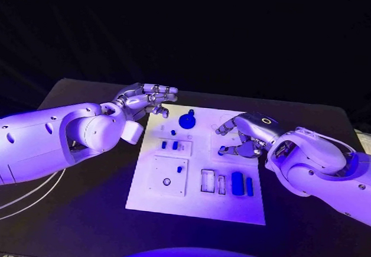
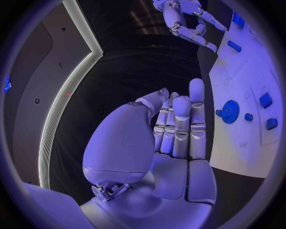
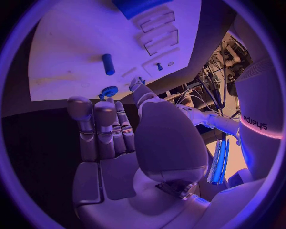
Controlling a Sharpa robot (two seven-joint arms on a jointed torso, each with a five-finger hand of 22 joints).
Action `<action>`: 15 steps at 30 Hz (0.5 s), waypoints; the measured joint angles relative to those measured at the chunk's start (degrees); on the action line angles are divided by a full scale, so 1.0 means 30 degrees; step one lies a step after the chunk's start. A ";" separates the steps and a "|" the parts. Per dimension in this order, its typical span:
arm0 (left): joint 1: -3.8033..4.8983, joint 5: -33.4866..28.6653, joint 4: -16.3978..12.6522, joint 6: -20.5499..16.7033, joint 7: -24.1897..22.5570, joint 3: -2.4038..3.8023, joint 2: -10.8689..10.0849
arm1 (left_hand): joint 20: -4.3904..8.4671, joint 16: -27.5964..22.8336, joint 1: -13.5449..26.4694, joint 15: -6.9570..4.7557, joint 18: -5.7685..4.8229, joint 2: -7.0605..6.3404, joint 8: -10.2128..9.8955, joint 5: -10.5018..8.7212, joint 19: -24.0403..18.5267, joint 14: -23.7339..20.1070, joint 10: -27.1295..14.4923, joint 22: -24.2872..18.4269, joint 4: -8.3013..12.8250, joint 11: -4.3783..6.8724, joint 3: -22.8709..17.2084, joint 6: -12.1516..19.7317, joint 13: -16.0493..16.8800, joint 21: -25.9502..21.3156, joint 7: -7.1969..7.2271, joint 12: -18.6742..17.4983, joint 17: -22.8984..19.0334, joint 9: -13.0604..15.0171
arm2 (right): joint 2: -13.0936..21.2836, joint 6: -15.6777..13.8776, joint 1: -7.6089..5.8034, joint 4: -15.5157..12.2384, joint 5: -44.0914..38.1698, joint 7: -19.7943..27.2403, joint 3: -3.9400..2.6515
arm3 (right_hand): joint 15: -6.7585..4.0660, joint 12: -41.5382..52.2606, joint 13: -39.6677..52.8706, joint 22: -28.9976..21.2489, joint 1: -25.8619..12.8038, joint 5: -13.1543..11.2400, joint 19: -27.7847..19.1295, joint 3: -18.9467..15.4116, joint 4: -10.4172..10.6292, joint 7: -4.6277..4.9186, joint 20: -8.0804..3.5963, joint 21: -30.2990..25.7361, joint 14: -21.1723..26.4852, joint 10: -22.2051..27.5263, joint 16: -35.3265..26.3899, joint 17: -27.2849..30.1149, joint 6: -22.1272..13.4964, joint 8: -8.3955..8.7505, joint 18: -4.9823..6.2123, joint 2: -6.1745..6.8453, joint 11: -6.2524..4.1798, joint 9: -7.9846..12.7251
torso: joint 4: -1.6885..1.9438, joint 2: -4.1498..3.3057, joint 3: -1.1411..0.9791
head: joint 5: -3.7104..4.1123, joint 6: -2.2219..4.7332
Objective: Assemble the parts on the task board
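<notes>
The white task board (image 1: 196, 195) lies in the middle of the black table. A blue gear-shaped part (image 1: 187, 121) sits near its far edge, also seen in the left wrist view (image 2: 230, 112) and the right wrist view (image 3: 108, 91). Two long blue parts (image 1: 237, 183) lie beside the empty slots at the board's near right. My left hand (image 1: 149, 97) hovers by the board's far left corner, fingers straight and side by side (image 2: 178, 129), holding nothing. My right hand (image 1: 245, 135) hangs over the board's right part, fingers apart (image 3: 113, 138) and empty. A blue cylinder (image 3: 107, 64) lies on the board beyond it.
Small blue pieces (image 1: 169, 144) stand in a row left of the board's centre. A square recessed block (image 1: 168, 176) takes up the near left of the board. Black table (image 1: 77, 215) surrounds the board on all sides.
</notes>
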State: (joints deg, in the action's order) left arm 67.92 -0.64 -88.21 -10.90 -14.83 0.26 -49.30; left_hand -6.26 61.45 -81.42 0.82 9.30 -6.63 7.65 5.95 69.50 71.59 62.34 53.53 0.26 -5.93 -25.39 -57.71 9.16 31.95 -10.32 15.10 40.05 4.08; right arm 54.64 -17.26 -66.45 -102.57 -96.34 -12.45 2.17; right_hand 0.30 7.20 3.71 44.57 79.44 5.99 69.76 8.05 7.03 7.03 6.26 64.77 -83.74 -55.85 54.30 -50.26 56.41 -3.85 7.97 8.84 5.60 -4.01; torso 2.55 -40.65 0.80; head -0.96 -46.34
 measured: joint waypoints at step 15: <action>0.0000 0.0044 -0.0015 -0.0004 -0.0019 0.0000 -0.0006 | -0.0068 0.0000 0.0000 0.0000 0.0000 -0.0001 0.0000 0.0000 -0.0069 0.0001 0.0001 -0.0024 0.0000 0.0000 0.0000 0.0000 0.0022 0.0000 0.0001 0.0077 0.0002 0.0000 | -0.0434 0.2549 0.0099 0.0722 -0.0092 -0.0230 0.0075 | -0.0041 0.1098 0.0072 0.0085 0.1180 -0.0418 0.0121 -0.0556 0.0246 0.0053 -0.0120 -0.0074 -0.0037 -0.1072 0.0000 0.0092 0.0382 -0.0001 0.0001 -0.1191 -0.0177 -0.0054 | 0.0031 -0.0020 -0.0004 | 0.0123 -0.0073</action>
State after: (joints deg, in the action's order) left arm 67.92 -0.51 -88.26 -10.91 -14.89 0.26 -49.32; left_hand -6.46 61.45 -81.42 0.83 9.31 -6.63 7.65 5.95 69.30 71.59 62.34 53.46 0.26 -5.93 -25.39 -57.71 9.22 31.95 -10.31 15.33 40.05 4.08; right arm 53.34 -9.61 -66.15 -100.40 -96.61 -13.14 2.39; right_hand 0.18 10.50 3.93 44.82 82.98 4.74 70.12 6.38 7.77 7.19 5.90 64.55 -83.85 -59.06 54.30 -49.99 57.55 -3.85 7.97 5.26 5.07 -4.17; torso 2.64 -40.71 0.79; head -0.59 -46.56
